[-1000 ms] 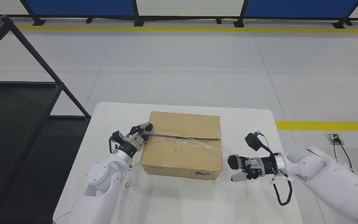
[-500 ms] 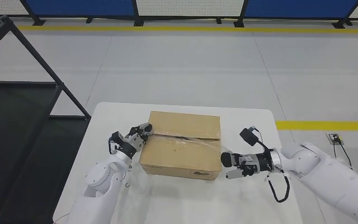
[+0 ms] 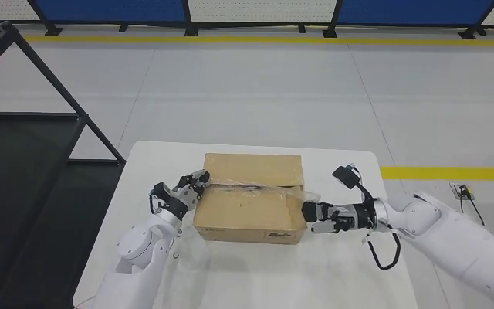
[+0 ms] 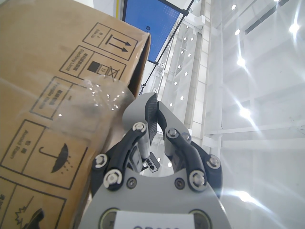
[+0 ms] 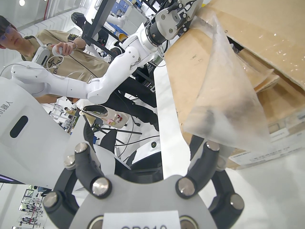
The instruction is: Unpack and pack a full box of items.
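Right gripper (image 3: 308,216), jaws wide and empty, at cardboard box's (image 3: 247,210) 3 o'clock end; loose tape flap (image 5: 226,96) apparently draped against it

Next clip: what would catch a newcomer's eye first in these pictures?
The cardboard box sits at the middle of the white table, a sheet of clear tape lifted off its top at the end beside the right claw. The left claw is shut against the box's opposite side, at the end of the top seam, and a top flap gapes slightly.

Arrow signs (image 4: 118,41), umbrella sign (image 4: 58,158) on box (image 4: 35,24)
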`<action>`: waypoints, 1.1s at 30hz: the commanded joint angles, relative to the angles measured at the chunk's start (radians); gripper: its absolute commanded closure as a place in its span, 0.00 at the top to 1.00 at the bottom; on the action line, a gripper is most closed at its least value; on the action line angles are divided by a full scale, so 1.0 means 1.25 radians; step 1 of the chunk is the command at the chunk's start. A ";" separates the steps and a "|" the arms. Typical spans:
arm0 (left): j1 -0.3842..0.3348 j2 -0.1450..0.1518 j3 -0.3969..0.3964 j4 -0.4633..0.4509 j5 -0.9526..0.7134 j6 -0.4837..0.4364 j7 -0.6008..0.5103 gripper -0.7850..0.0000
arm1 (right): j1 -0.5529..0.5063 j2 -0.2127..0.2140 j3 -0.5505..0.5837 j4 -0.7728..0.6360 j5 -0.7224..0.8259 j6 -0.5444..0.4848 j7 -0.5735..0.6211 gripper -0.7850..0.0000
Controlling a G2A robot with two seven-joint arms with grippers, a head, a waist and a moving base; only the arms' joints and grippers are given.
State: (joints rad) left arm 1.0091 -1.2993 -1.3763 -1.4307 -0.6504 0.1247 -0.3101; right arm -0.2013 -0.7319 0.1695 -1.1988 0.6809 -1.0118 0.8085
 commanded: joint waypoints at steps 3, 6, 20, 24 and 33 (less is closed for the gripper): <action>0.002 0.000 -0.002 -0.002 0.000 0.001 0.000 0.05 | 0.003 0.007 0.000 0.011 -0.003 0.000 0.000 1.00; 0.002 0.000 -0.001 -0.003 0.003 0.003 -0.002 0.05 | 0.005 0.009 0.000 0.016 -0.002 0.000 0.000 1.00; -0.002 -0.001 0.001 0.001 0.005 0.004 -0.002 0.05 | 0.023 -0.028 0.006 0.053 0.077 0.004 0.004 1.00; -0.002 -0.001 -0.001 0.000 0.001 0.003 -0.003 0.05 | 0.029 -0.057 0.016 0.100 0.098 0.014 0.014 1.00; -0.004 -0.002 -0.002 0.000 0.001 0.004 -0.004 0.05 | 0.012 -0.085 0.074 0.136 -0.016 0.000 -0.001 1.00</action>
State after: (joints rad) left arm 1.0057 -1.3012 -1.3796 -1.4322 -0.6502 0.1282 -0.3137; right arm -0.1837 -0.8347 0.2556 -1.0392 0.6838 -1.0124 0.8077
